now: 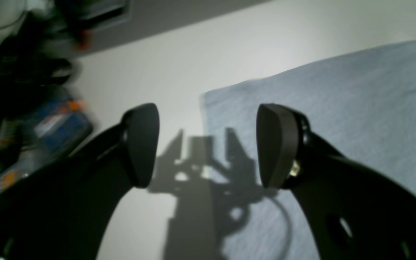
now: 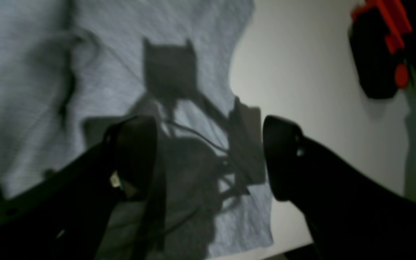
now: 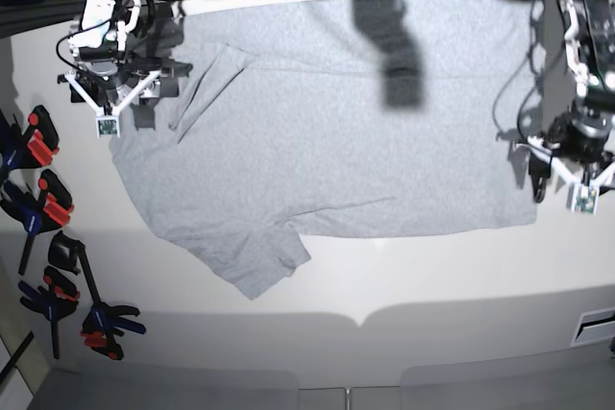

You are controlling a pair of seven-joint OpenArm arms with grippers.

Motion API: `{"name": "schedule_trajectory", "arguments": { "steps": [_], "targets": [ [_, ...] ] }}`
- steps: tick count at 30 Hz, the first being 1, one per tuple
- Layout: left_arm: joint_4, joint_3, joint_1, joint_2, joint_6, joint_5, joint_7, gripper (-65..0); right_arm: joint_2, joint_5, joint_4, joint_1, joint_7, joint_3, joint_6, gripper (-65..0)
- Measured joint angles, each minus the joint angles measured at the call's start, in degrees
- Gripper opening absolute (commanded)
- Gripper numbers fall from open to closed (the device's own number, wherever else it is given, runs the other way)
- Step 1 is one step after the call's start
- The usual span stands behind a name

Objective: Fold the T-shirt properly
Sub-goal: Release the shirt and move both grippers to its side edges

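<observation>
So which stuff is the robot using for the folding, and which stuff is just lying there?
For the job:
- T-shirt, spread flat on the table
- left end effector, open
- right end effector, open

Just lying about:
- black and orange clamps along the table's edge

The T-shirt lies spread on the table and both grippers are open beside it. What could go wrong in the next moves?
1. The T-shirt has a sleeve folded over near the right gripper; pinching there may catch two layers and fold crookedly.
2. The left gripper hovers at the hem corner, half over bare table; closing may miss the cloth.
3. The clamps lie close by; dragged fabric could snag them.
</observation>
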Motion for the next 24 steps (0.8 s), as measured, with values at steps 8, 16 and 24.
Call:
{"name": "schedule_trajectory", "arguments": {
  "steps": [8, 16, 24],
  "targets": [
    [-25.5, -0.1, -12.0, 0.0, -7.0, -7.6, 0.6, -27.0, 0.0, 0.5, 12.1, 0.1, 3.0, 0.0, 0.7, -22.0],
    [-52.5, -0.1, -29.9, 0.2, -12.4, -12.8, -4.0, -27.0, 0.0, 0.7, 13.6, 0.1, 4.3, 0.0, 0.7, -22.0],
    [-80.7, -0.1, -39.0, 1.8, -13.0, -2.6, -18.5, -27.0, 0.0, 6.7, 13.6, 0.0, 3.0, 0.0, 1.4, -22.0]
  ]
}}
